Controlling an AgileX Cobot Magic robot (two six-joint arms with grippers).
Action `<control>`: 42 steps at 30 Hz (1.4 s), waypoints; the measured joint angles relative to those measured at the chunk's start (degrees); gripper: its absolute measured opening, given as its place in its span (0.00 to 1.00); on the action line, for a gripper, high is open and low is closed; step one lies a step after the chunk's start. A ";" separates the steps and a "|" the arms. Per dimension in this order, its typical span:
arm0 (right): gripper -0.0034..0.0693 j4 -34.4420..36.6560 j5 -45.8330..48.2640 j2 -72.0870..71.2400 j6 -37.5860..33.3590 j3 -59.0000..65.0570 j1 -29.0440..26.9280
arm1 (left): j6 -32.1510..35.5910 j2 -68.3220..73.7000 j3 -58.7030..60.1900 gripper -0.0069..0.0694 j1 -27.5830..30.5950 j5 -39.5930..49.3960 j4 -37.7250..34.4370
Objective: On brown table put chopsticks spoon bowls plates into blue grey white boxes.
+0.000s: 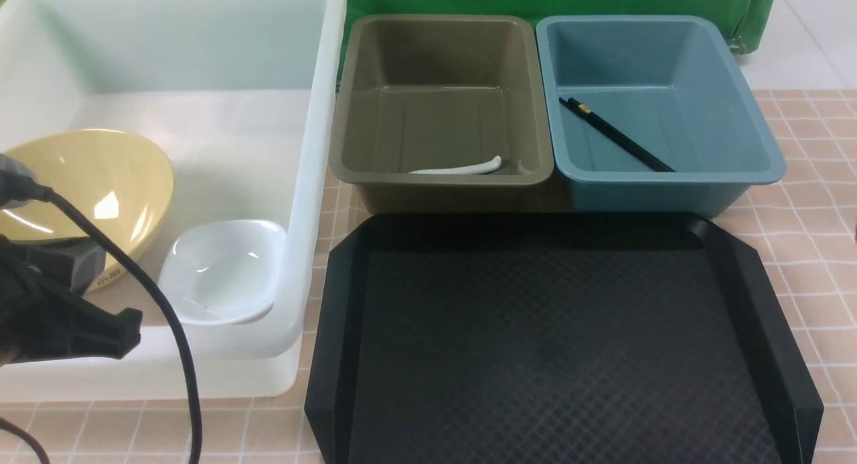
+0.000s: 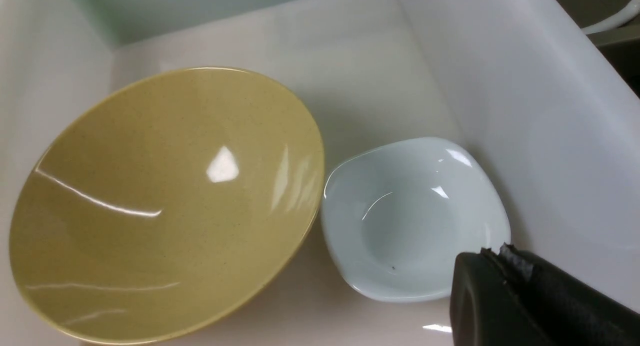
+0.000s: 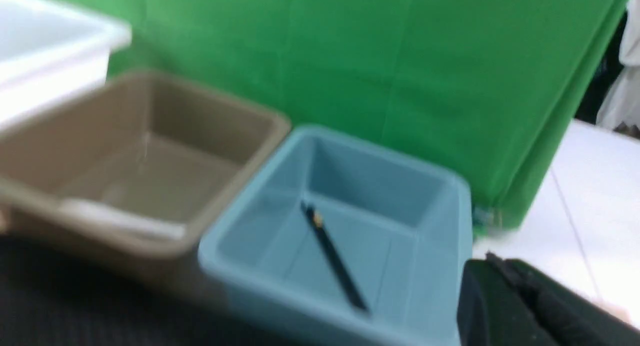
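Both grippers are hanging with jaws pressed together on nothing, the left gripper (image 2: pixel 500 256) over the white box's (image 1: pixel 315 183) near side beside the white dish (image 1: pixel 224 270) and yellow bowl (image 1: pixel 87 189), while chopsticks (image 1: pixel 616 134) are lying in the blue box (image 1: pixel 763 169) and the spoon (image 1: pixel 462 168) is sitting along the grey box's (image 1: pixel 348 169) near wall.

There are three boxes: one white box (image 1: pixel 315 183), one grey-brown box (image 1: pixel 442 176) and one blue box (image 1: pixel 756 163). Two dishes sit in the white box: one yellow bowl (image 1: pixel 100 183) and one small white dish (image 1: pixel 224 270). One white spoon (image 1: pixel 462 169) lies in the grey-brown box. One pair of black chopsticks (image 1: pixel 616 134) lies in the blue box. One black tray (image 1: pixel 562 343) sits in front of the boxes.
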 joint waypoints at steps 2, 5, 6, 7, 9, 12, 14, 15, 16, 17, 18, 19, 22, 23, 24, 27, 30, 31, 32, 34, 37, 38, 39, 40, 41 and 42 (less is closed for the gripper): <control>0.10 0.02 0.92 -3.88 -0.04 4.44 0.00 | 0.00 0.00 0.00 0.08 0.00 0.00 0.00; 0.10 0.02 4.95 -8.91 -0.04 8.13 0.00 | 0.00 0.00 0.00 0.08 0.00 0.00 -0.02; 0.10 0.02 7.39 -10.59 -0.04 8.75 0.00 | 0.00 0.00 0.00 0.08 0.00 0.00 -0.02; 0.10 0.02 9.87 -12.19 -0.04 9.10 0.00 | 0.00 0.00 0.00 0.08 0.00 0.00 -0.02; 0.10 0.02 14.59 -14.61 -0.04 9.25 0.00 | 0.00 0.00 0.00 0.08 0.00 0.00 -0.02; 0.10 0.02 18.77 -16.70 0.14 9.37 0.00 | 0.00 0.00 0.00 0.08 0.00 0.00 -0.02; 0.10 0.14 20.64 -17.10 1.37 9.37 0.00 | 0.00 0.00 0.00 0.08 0.00 0.00 -0.02; 0.10 0.14 20.72 -17.10 1.51 9.37 0.00 | 0.00 0.00 0.00 0.08 0.00 0.00 -0.02; 0.10 0.20 21.21 -17.15 1.51 9.37 0.00 | 0.00 0.00 0.00 0.08 0.00 0.00 -0.02; 0.10 0.20 21.59 -17.15 1.68 9.37 0.00 | 0.00 0.00 0.00 0.08 0.00 0.00 -0.02; 0.10 0.20 21.61 -17.15 1.68 9.37 0.00 | 0.00 0.00 0.00 0.08 0.00 0.00 -0.02; 0.10 0.20 21.74 -17.15 1.74 9.37 0.00 | 0.00 0.00 0.00 0.08 0.00 0.00 -0.02; 0.10 0.26 21.91 -17.15 1.74 9.44 0.00 | 0.00 0.00 0.00 0.08 0.00 0.00 -0.02; 0.10 0.26 20.68 -17.53 1.81 10.05 0.00 | 0.00 0.00 0.00 0.08 0.00 0.05 -0.02; 0.10 0.26 19.55 -17.79 1.95 10.80 0.00 | 0.00 0.00 0.00 0.08 0.00 0.05 -0.02; 0.10 0.26 13.09 -19.36 2.43 15.07 0.00 | 0.00 0.00 0.00 0.08 0.00 0.05 -0.02; 0.10 0.32 4.50 -22.48 2.61 21.73 0.00 | 0.00 0.00 0.00 0.08 0.00 0.34 -0.02; 0.11 0.32 0.87 -24.82 2.96 24.58 0.00 | 0.00 0.00 0.00 0.08 0.00 0.44 -0.02; 0.11 0.38 -0.75 -27.17 3.37 26.35 0.00 | 0.00 0.00 0.00 0.08 0.00 0.48 -0.02; 0.11 0.44 -0.97 -32.04 4.38 27.67 0.00 | 0.00 0.00 0.00 0.08 0.00 0.48 -0.02; 0.11 0.44 4.73 -40.28 5.31 27.84 -0.16 | 0.00 0.00 0.00 0.08 0.00 0.48 -0.02; 0.11 0.44 5.12 -40.64 5.43 27.84 -0.21 | 0.00 0.00 0.00 0.08 0.00 0.48 -0.02; 0.11 0.44 7.15 -41.99 5.69 27.84 -0.58 | 0.00 0.00 0.00 0.08 0.00 0.48 -0.02; 0.11 0.44 8.11 -42.31 6.09 27.84 -0.78 | 0.00 0.00 0.00 0.08 0.00 0.48 -0.02; 0.11 0.31 11.28 -42.62 8.29 27.90 -2.37 | 0.00 0.00 0.00 0.08 0.00 0.42 -0.02; 0.11 0.25 12.49 -42.70 9.41 27.90 -3.24 | 0.00 0.00 0.00 0.08 0.00 0.42 -0.02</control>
